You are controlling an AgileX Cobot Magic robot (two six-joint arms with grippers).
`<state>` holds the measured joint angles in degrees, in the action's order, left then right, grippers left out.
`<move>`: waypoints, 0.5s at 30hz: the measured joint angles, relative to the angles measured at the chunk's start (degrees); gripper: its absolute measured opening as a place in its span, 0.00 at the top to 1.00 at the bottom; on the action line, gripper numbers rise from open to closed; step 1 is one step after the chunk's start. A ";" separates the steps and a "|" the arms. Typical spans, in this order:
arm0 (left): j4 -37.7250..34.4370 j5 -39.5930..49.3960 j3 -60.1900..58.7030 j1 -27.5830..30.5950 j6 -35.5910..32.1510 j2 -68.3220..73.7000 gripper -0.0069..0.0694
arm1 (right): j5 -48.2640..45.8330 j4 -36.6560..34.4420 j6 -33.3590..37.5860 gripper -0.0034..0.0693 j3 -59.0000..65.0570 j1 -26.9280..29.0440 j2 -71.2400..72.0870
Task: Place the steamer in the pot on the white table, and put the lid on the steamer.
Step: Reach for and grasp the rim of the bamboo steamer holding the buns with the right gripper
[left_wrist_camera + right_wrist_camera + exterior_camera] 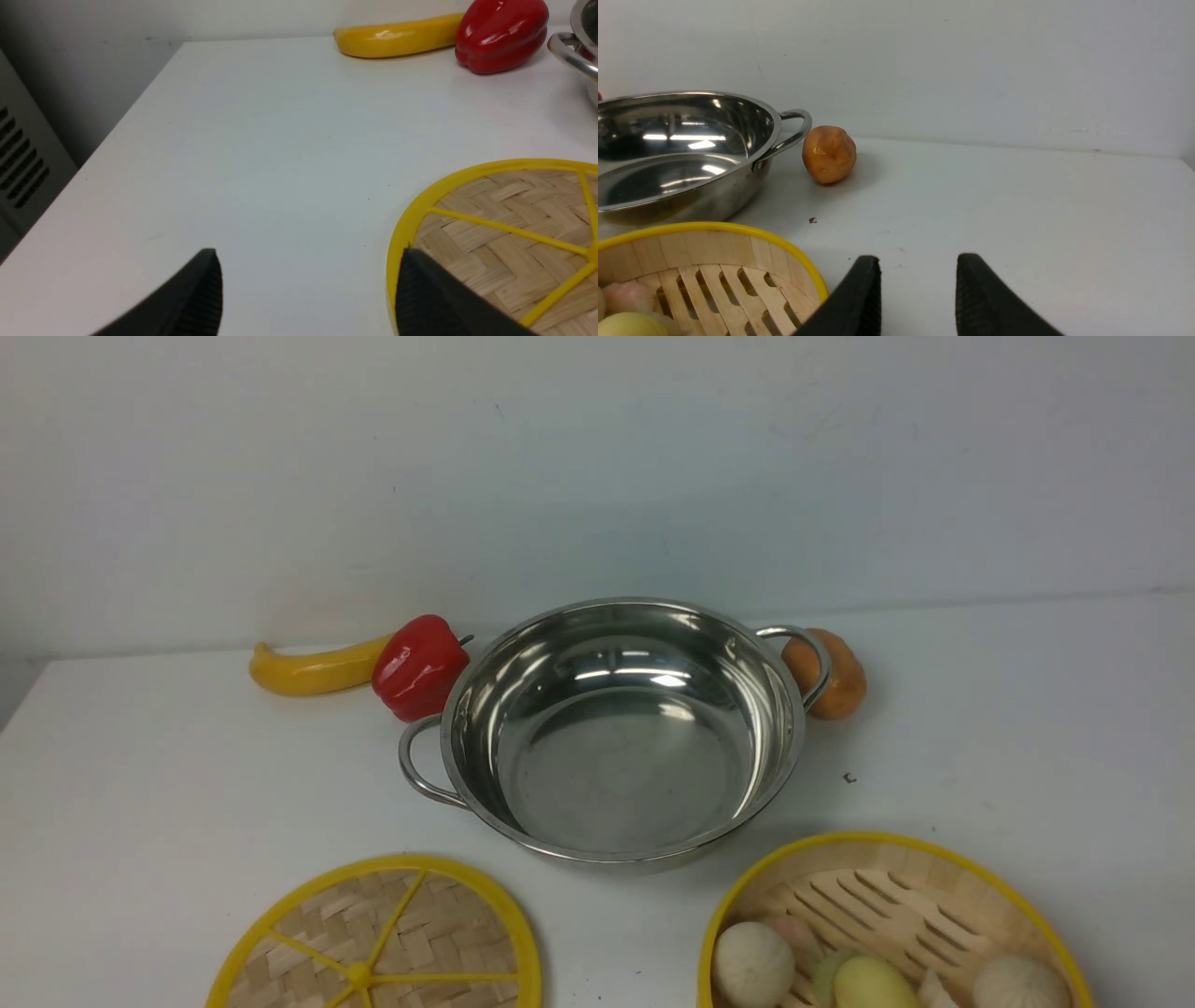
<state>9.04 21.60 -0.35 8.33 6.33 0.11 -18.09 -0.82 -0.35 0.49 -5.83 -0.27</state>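
Observation:
The shiny steel pot [621, 737] stands mid-table with nothing in it, one looped handle to each side. The steamer [896, 933], a bamboo basket with a yellow rim and toy buns inside, sits at the front right. The flat woven lid [383, 943] with yellow spokes lies at the front left. Neither arm shows in the front view. My left gripper [308, 261] is open above bare table, one finger over the lid [509, 233] edge. My right gripper [917, 266] is open over the white table beside the steamer [710, 270], holding nothing.
A yellow banana-shaped toy [313, 669] and a red pepper [420, 665] lie behind the pot's left handle. An orange-brown round toy [831, 674] sits behind the right handle. A wall closes the back. The table's left edge [126, 116] drops off beside a vented grey unit.

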 joint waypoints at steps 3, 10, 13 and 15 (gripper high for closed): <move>0.00 0.00 0.00 0.00 0.00 0.00 0.30 | 1.74 -2.07 -1.60 0.61 0.00 0.00 0.00; 0.00 0.00 0.00 0.00 0.00 0.00 0.30 | -3.14 -6.81 -2.97 0.61 -9.10 0.00 0.29; 0.00 0.00 0.00 0.00 0.00 0.00 0.30 | -9.56 -6.81 -2.51 0.61 -16.17 0.00 -0.71; 0.00 0.00 0.00 0.00 0.00 0.00 0.30 | -17.35 -6.48 -1.02 0.61 -22.97 0.00 -3.26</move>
<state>9.04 21.60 -0.35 8.33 6.33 0.11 -35.44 -7.30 -1.37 -22.48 -5.83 -3.53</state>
